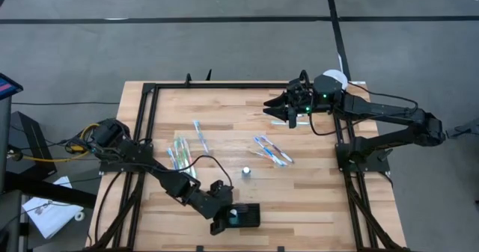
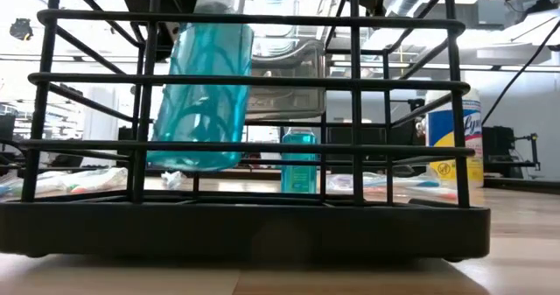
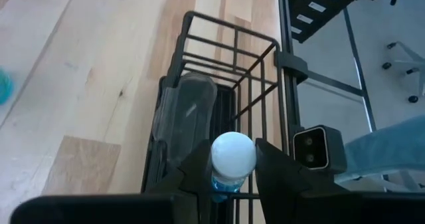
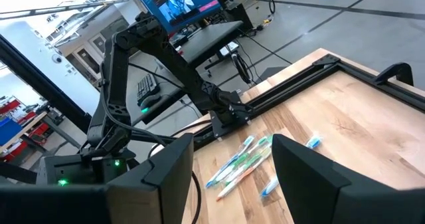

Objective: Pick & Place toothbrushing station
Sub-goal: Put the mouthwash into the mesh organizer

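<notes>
The toothbrushing station (image 1: 248, 216) is a black wire rack with a solid base, standing at the table's near edge; it fills the low view (image 2: 262, 225). My left gripper (image 1: 224, 217) is shut on a teal bottle (image 2: 201, 94) with a white round cap, which hangs tilted among the rack's bars. My right gripper (image 1: 288, 114) stands open high over the table's far right part, with nothing between its fingers (image 4: 229, 177). My left gripper pinches the teal bottle at its top, one finger (image 3: 199, 174) on each side of the white cap (image 3: 232, 152). The fingers slant down from the table's left side. The bottle hangs tilted below them, its bottom (image 2: 191, 162) above the rack's base.
A second small teal bottle (image 1: 245, 171) stands mid-table. Toothbrushes lie in loose groups on the wood (image 1: 182, 153) (image 1: 200, 134) (image 1: 271, 149). A white-and-yellow wipes canister (image 2: 454, 137) stands at the far right. Black frame rails (image 1: 142, 132) run along the table's sides.
</notes>
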Robot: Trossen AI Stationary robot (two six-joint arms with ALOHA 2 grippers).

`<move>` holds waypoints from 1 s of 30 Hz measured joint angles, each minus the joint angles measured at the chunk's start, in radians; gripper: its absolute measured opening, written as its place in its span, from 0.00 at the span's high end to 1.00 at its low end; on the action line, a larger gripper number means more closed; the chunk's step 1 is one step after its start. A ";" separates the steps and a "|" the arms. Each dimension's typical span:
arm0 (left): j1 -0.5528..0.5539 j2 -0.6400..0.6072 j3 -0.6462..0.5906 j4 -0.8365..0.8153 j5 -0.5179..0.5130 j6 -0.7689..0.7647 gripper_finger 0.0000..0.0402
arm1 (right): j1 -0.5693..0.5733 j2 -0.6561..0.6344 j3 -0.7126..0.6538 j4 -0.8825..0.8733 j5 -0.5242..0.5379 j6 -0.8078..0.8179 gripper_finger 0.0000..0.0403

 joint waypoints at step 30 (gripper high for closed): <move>-0.002 0.048 0.001 0.066 0.006 0.010 0.81 | 0.039 0.000 0.000 0.000 0.001 0.003 0.51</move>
